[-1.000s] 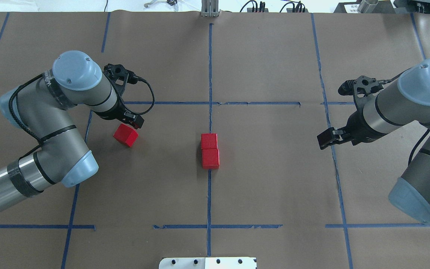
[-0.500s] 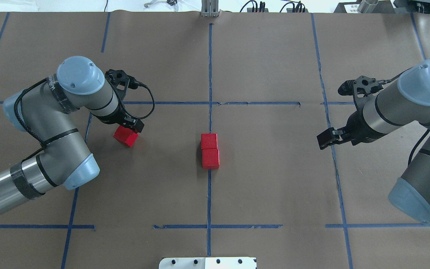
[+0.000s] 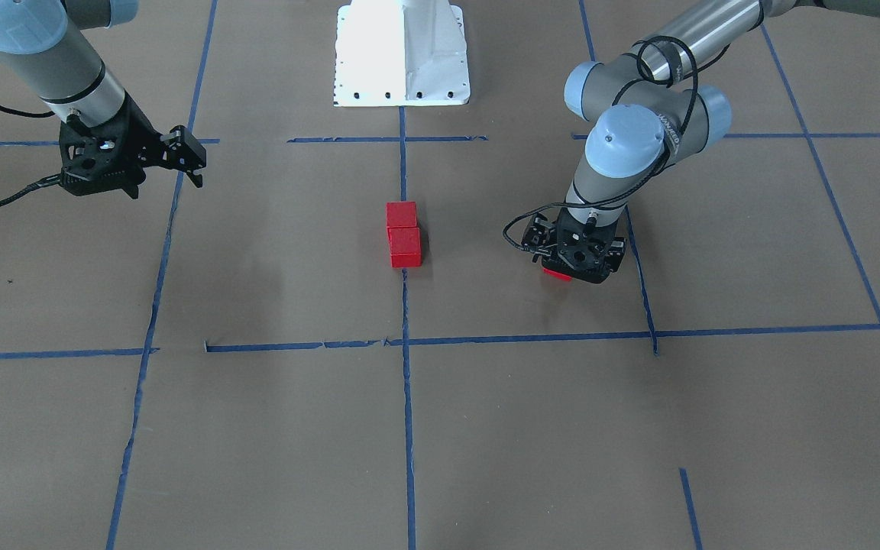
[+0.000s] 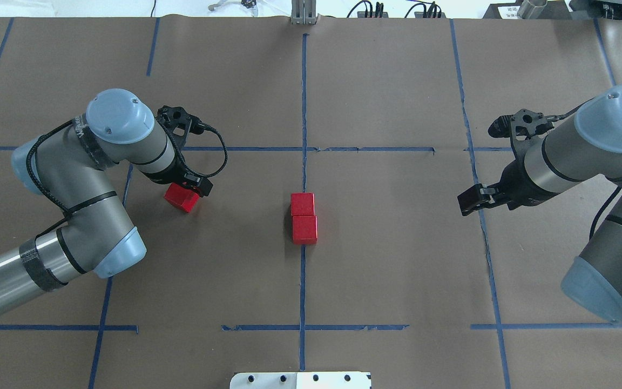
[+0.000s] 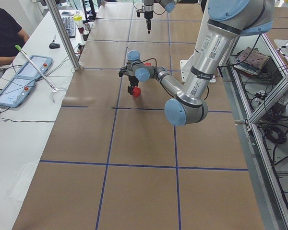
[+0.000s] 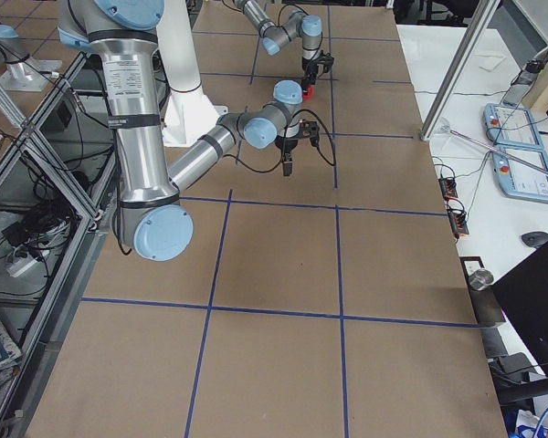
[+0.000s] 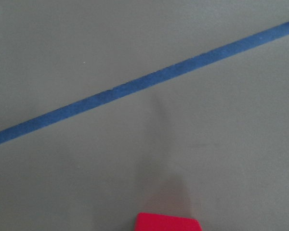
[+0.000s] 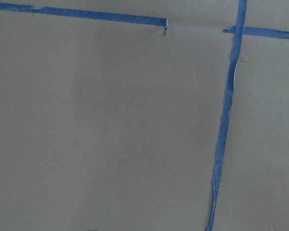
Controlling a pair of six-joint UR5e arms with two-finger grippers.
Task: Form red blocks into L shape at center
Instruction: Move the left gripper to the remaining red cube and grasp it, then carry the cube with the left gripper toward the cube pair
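Two of the red blocks [image 4: 304, 228] already sit touching, one behind the other, on the blue tape line [image 4: 302, 286] that splits the center cell [image 4: 386, 243]. The third block [image 4: 182, 200] is on the worktop [image 4: 224, 270], well apart from them on the robot's left side. Over the last second the left hand [image 4: 198, 186] has dropped from just above it to right down onto it. It's spread wide open, not pinching yet. The right hand [image 4: 470, 201] is wide open too, parked off at its own side. Looks like the pick for the L's foot is next.
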